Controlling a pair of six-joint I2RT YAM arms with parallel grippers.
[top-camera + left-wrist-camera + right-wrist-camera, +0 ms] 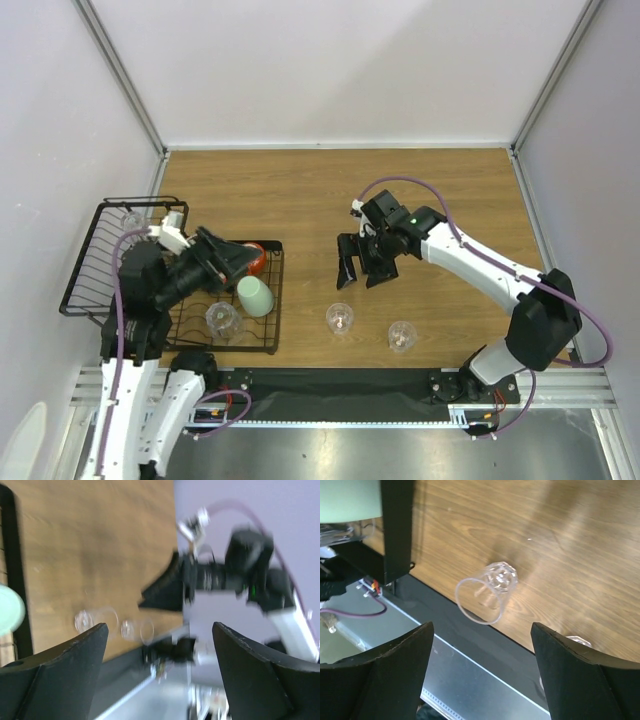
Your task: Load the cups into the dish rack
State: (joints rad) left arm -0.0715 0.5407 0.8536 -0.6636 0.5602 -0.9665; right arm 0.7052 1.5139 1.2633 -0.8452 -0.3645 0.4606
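Well, a brown wooden bench [300, 190] is filling the middle of the room. Pale walls [330, 60] are standing along its far, left and right edges, and a black strip [330, 380] is running along its near edge.

The dish rack [90, 270] is sitting at the left edge, close to the near left corner. A mint-green cup [255, 296] is resting on the rack's grid on its right side. An orange-red cup [258, 260] is peeking out just behind it, partly hidden by the left arm. A clear cup in the rack [222, 320] is sitting at the rack's near side.

Two more clear cups are standing on the bare wood near the near edge: the first tumbler [340, 318] and, to its right, the second tumbler [401, 336].

The left arm is held high over the rack. The left pincer [159, 630] is spreading wide and holding nothing.

The right arm is reaching from the near right corner toward the middle. The right pincer [363, 272] is hanging above the first tumbler, spread wide and holding nothing.
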